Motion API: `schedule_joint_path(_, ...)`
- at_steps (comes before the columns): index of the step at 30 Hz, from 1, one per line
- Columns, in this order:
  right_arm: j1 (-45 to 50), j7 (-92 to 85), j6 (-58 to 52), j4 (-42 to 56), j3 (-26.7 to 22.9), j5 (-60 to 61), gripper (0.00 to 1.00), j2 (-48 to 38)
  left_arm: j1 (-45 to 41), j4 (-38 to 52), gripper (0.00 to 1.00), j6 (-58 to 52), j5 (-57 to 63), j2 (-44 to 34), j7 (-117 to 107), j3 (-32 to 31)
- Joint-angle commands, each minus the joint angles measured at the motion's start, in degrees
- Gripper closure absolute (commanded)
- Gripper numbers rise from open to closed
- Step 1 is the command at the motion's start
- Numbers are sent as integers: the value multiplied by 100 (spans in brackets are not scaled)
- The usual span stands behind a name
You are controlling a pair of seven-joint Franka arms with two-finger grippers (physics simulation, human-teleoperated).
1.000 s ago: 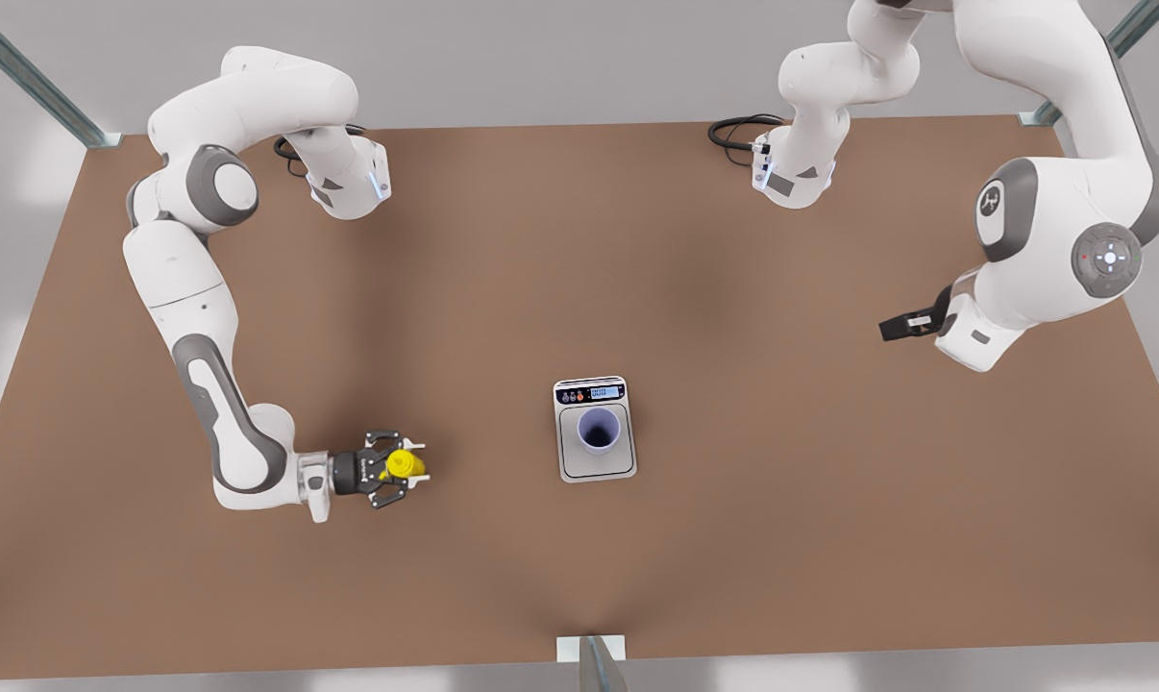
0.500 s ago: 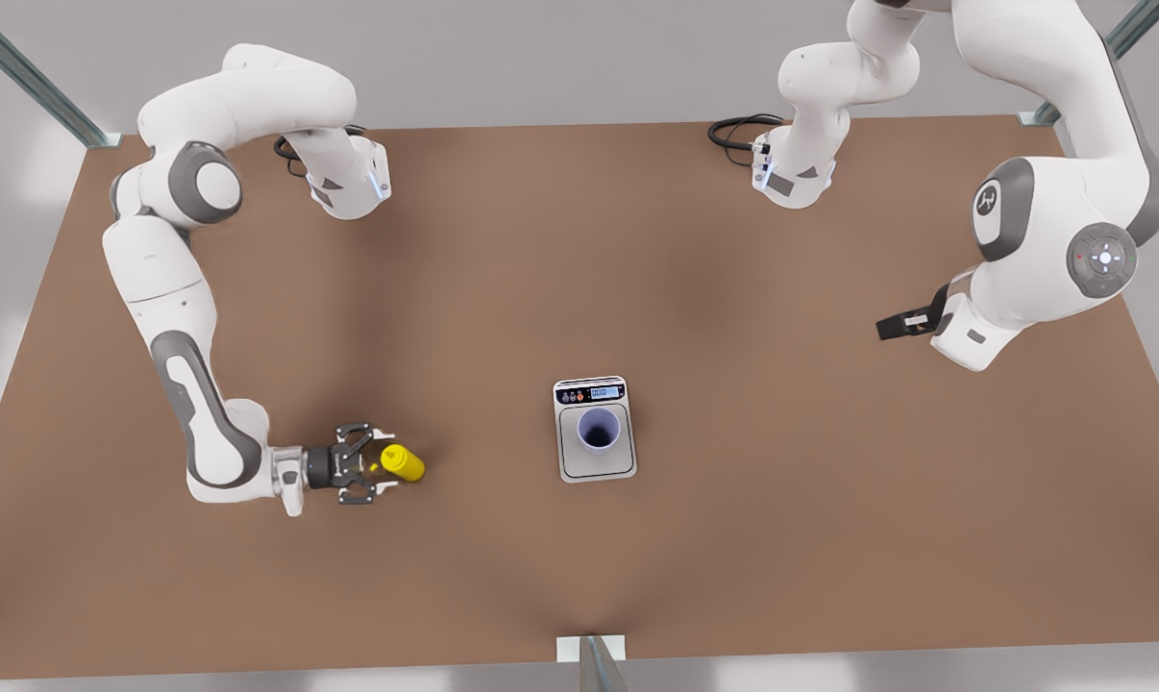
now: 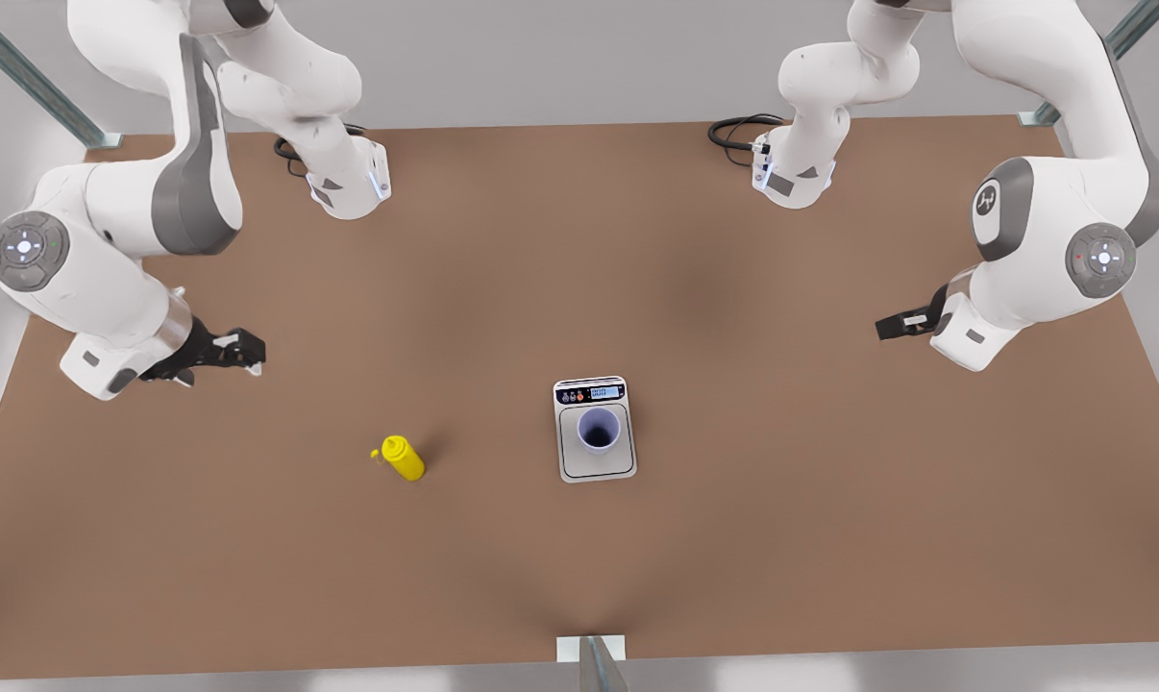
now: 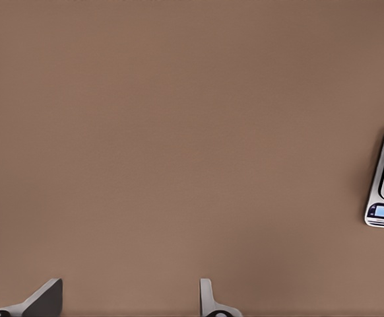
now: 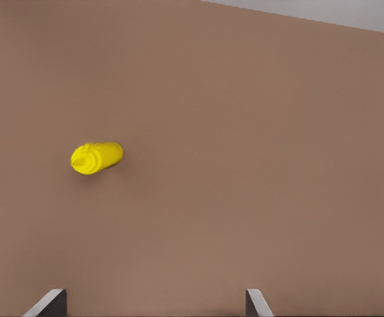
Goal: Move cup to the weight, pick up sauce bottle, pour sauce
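Cup (image 3: 599,429) stood upright on the scale (image 3: 595,430), mid-surface (image 3: 733,538). Sauce bottle (image 3: 402,458) stood alone on the surface toward the front view's left, nothing touching it. Right end effector (image 3: 243,352) hung above and well apart from the bottle, fingers (image 5: 47,302) apart, empty. Left end effector (image 3: 889,327) waited near the front view's right edge, fingers (image 4: 43,298) apart, empty.
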Motion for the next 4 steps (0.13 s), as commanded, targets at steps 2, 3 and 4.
schedule_joint_path(2,-17,268,-366,426,-5,-77,0,6,1,0,0,8,1,0,0,-3)
schedule_joint_path(3,-25,259,-385,672,-5,-78,0,120,1,0,0,-1,1,0,0,5)
schedule_joint_path(4,-60,259,-385,682,-5,-60,0,138,1,0,0,-1,1,0,0,5)
